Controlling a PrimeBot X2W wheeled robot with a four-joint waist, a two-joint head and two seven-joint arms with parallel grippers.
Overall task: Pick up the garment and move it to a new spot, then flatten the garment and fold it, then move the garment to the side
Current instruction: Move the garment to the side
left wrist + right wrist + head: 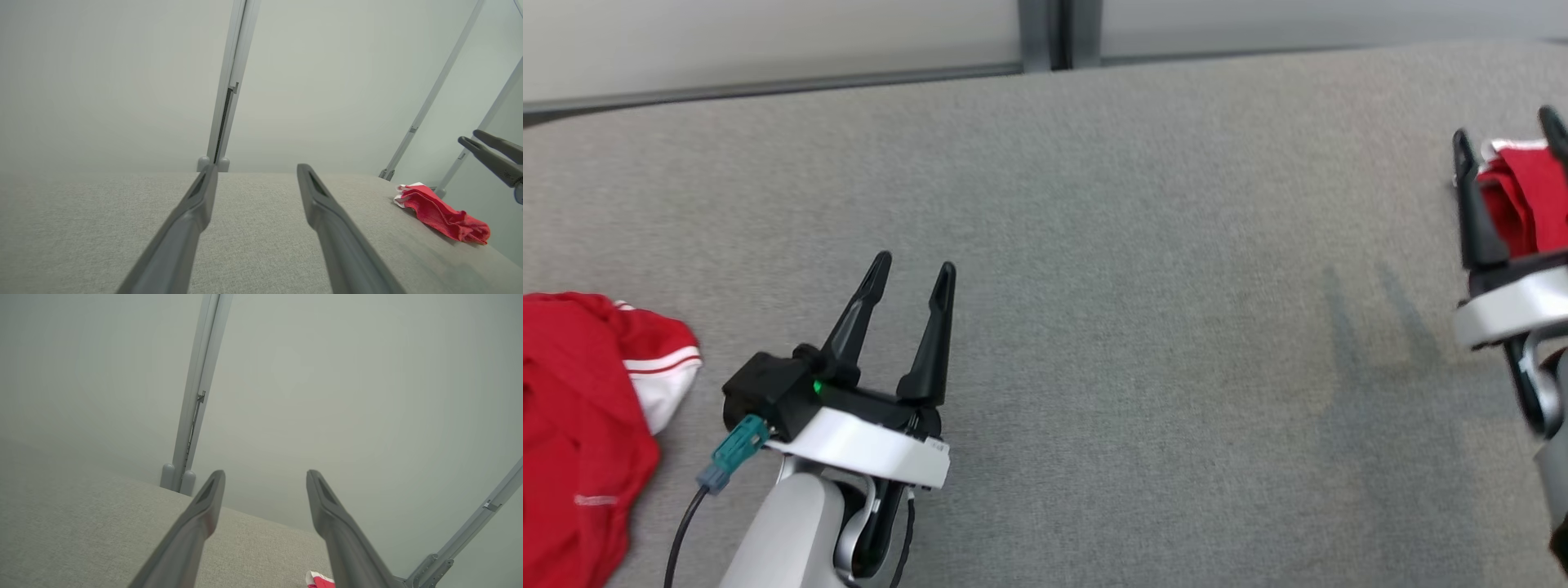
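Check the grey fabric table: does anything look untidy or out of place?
Yes. A red cloth garment with white-striped cuff lies crumpled on the grey fabric table's left side, and another bunched red cloth lies at its right, under the open right end effector.

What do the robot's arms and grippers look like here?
Left gripper and right gripper: two long tapered black fingers, black body, white collar. The left shows a green light, a teal connector with black cable, and a pale forearm.

Garment [1531,200] at right, second garment [580,425] left
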